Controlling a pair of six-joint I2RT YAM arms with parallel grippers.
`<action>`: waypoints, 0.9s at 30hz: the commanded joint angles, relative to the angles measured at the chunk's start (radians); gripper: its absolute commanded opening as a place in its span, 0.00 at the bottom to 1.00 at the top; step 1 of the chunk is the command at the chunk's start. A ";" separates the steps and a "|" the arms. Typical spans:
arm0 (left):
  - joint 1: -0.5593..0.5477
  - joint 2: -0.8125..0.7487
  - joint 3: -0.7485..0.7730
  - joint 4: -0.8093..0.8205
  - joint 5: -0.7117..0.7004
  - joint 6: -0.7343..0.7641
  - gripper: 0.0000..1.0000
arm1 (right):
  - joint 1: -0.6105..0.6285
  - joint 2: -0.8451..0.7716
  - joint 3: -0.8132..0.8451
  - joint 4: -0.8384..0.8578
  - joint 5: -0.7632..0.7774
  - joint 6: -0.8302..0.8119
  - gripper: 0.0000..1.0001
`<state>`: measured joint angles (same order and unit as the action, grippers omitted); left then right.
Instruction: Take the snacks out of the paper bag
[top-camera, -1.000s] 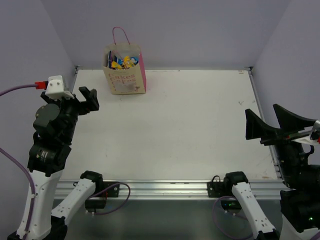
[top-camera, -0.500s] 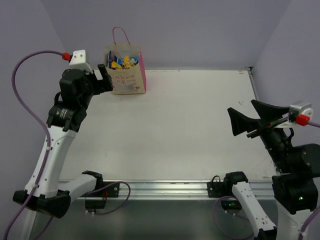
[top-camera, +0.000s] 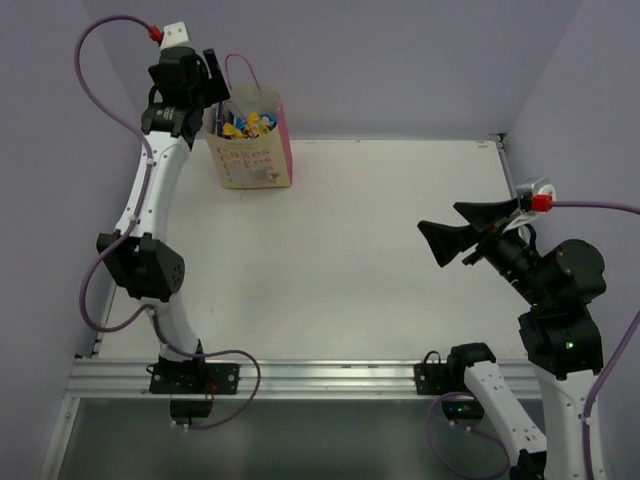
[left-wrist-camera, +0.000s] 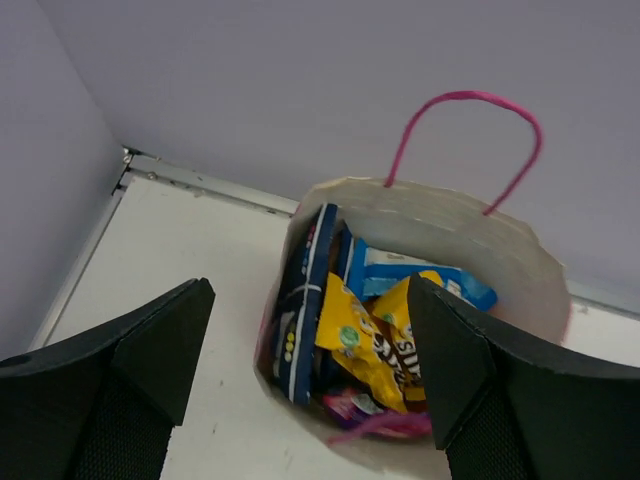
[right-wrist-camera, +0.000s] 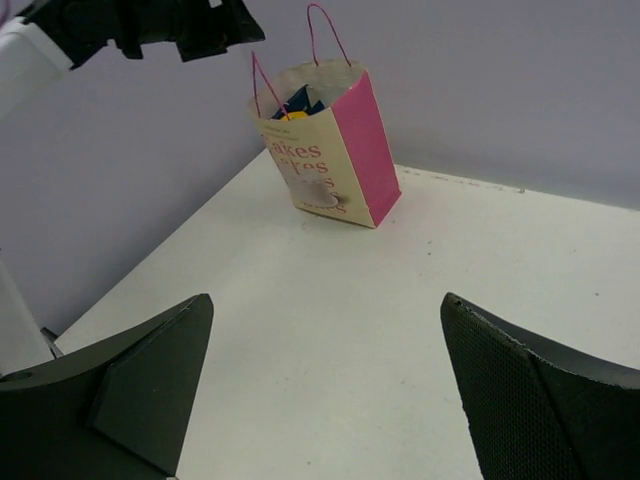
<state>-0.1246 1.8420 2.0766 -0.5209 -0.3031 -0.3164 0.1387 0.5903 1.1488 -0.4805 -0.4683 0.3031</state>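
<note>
Firstly, we found the left gripper (left-wrist-camera: 308, 295) spread wide and empty above the paper bag (top-camera: 250, 152), which stood upright at 11 o'clock on the table (top-camera: 380, 250), snacks (left-wrist-camera: 365, 335) inside. At 3 o'clock the right gripper (right-wrist-camera: 325, 300) hung spread, empty.

the paper bag (right-wrist-camera: 318, 150) stands upright on the white table (right-wrist-camera: 430, 250) near the lavender wall (right-wrist-camera: 500, 80), showing a cream face with reddish writing and a pink side panel. blue and yellow snacks (right-wrist-camera: 298, 104) peek from its mouth. the right gripper (right-wrist-camera: 326, 305) has its jaws wide apart; the left gripper (right-wrist-camera: 210, 30) hovers up-left of the bag.
</note>
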 joint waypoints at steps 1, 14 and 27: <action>0.034 0.126 0.156 0.002 -0.013 0.080 0.85 | 0.006 -0.020 -0.007 0.063 -0.036 0.002 0.99; 0.051 0.364 0.194 0.007 0.001 0.146 0.35 | 0.013 -0.023 -0.075 0.080 0.003 -0.005 0.99; 0.043 0.106 -0.016 -0.149 0.096 0.014 0.00 | 0.013 -0.026 -0.063 0.086 -0.007 -0.001 0.99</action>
<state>-0.0807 2.0750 2.0964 -0.5961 -0.2535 -0.2451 0.1459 0.5690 1.0763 -0.4389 -0.4641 0.3019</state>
